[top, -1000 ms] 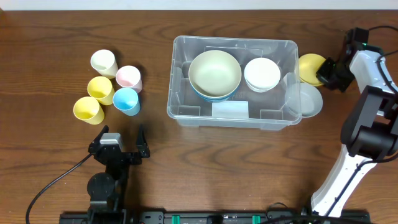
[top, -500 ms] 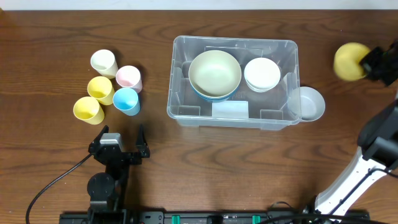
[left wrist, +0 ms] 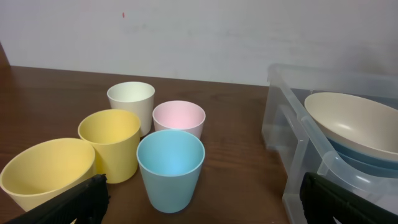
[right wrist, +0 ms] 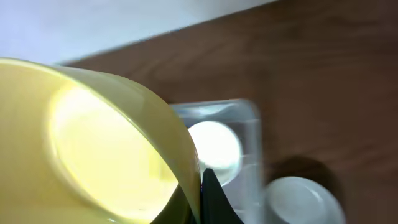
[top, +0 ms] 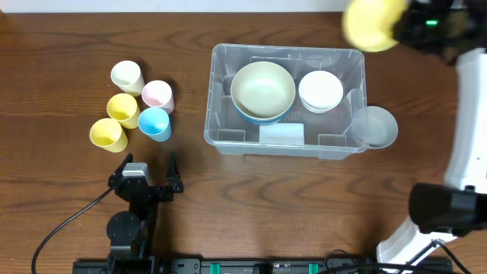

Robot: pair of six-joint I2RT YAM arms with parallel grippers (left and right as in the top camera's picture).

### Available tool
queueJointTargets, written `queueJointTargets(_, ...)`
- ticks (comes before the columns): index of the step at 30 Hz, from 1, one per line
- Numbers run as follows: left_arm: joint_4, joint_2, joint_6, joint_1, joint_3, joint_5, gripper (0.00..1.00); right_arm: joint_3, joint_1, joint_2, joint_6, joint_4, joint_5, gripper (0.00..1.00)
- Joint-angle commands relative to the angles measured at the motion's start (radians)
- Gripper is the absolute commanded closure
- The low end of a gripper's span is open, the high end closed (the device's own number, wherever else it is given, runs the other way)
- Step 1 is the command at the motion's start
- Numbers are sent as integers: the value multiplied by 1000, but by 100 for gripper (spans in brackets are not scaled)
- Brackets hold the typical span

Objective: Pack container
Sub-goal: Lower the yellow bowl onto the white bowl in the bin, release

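Note:
The clear container (top: pixel 221 114) stands mid-table and holds a cream bowl (top: pixel 263 90) stacked on a blue one, plus a white bowl (top: pixel 320 91). My right gripper (top: pixel 402 27) is raised near the container's far right corner, shut on the rim of a yellow bowl (top: pixel 373 23). The right wrist view shows that yellow bowl (right wrist: pixel 93 143) pinched at the gripper (right wrist: pixel 200 193), with the container (right wrist: pixel 252 121) blurred below. My left gripper (top: pixel 144 179) rests open at the front left; in its wrist view the gripper (left wrist: pixel 202 194) faces a blue cup (left wrist: pixel 170 168), nothing between its fingers.
Several cups stand left of the container: cream (top: pixel 127 76), pink (top: pixel 157 94), yellow (top: pixel 122 109), blue (top: pixel 154 122) and a second yellow (top: pixel 108 135). A pale grey-blue bowl (top: pixel 378 125) sits against the container's right end.
My right gripper has lifted the yellow bowl from beside the container's right end and swung it back and leftward, towards the container's far right corner. The left arm has not moved.

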Motion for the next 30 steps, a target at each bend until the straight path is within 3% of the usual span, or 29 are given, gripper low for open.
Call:
queueJointTargets(1,-37,-6,17,5,-15,6,2,-42,98,51,-27,-3,102,99)
queueJointTargets(8,-37,-6,17,5,-15,6,2,-114,181,149,25,5,165,99)
queueJointTargets(19,-37,-6,17,5,-15,6,2,-118,174,323,25,5,165,99)
queueJointTargets(30,-37,-6,17,5,-15,6,2,-119,166,361,47,0,262,99)
